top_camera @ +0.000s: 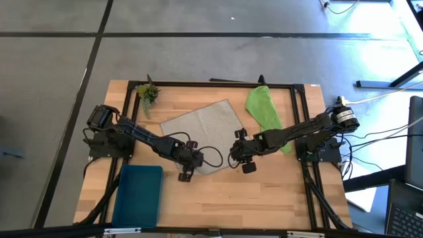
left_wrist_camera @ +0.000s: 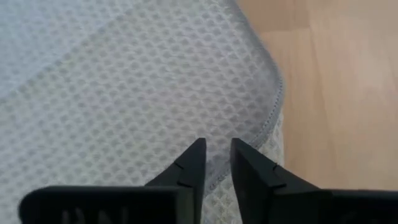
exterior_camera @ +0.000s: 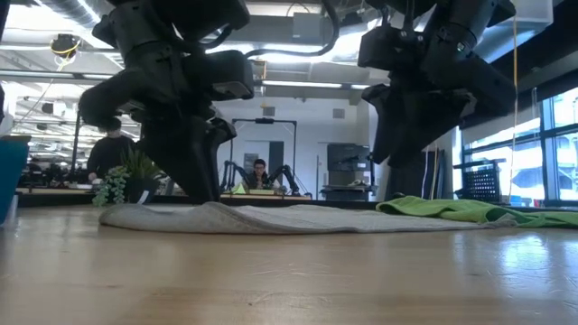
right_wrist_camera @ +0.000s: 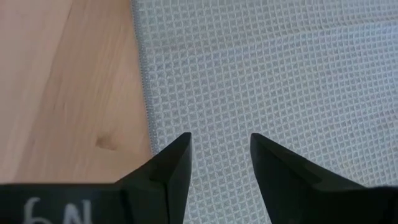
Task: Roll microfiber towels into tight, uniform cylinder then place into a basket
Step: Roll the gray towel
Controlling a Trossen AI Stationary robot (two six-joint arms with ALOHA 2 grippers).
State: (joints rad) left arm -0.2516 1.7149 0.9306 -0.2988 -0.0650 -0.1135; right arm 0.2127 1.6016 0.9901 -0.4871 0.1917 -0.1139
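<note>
wooden slatted table (top_camera: pixel 218 198) under 2 dark arms.
flat grey waffle-weave towel (top_camera: pixel 201 125) lies mid-table; left gripper (left_wrist_camera: pixel 216 152) slightly parted, right gripper (right_wrist_camera: pixel 221 149) open, both empty above its near edge.

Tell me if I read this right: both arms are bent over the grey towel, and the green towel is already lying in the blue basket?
Not quite. The green towel lies crumpled on the table's far right side, as the high view shows; the blue basket holds nothing. Both arms are indeed over the grey towel.
</note>
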